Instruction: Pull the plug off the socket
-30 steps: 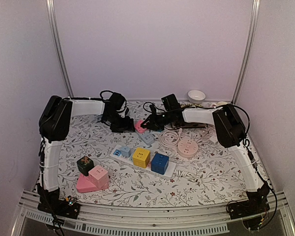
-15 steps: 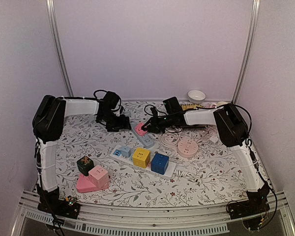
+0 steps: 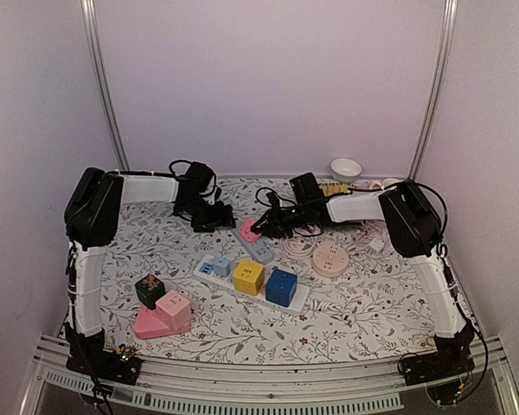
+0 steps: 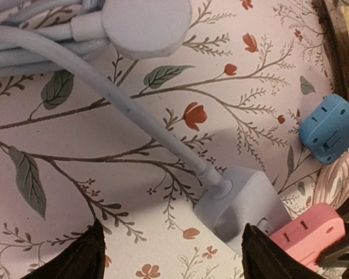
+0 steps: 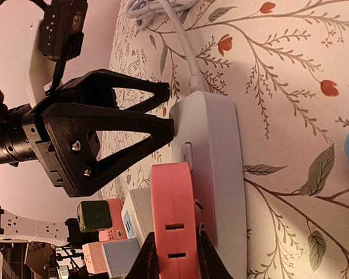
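Right end effector (image 5: 175, 250): closed on the pink plug (image 5: 173, 215), one finger pressed against each side face. The plug sits on the top face of the grey power strip (image 5: 212, 157), close to its cord end; cannot tell whether the pins are seated. The strip lies flat on the flowered bench (image 3: 156, 246), toward the middle back.

Left end effector (image 4: 171, 256): jaws wide apart, gripping nothing. The tips hang at the cord end of the grey power strip, one tip close to its corner.

A pale cable (image 4: 122, 104) runs from that end to a coil. A blue adapter (image 4: 328, 128) lies near the plug, not touching it.
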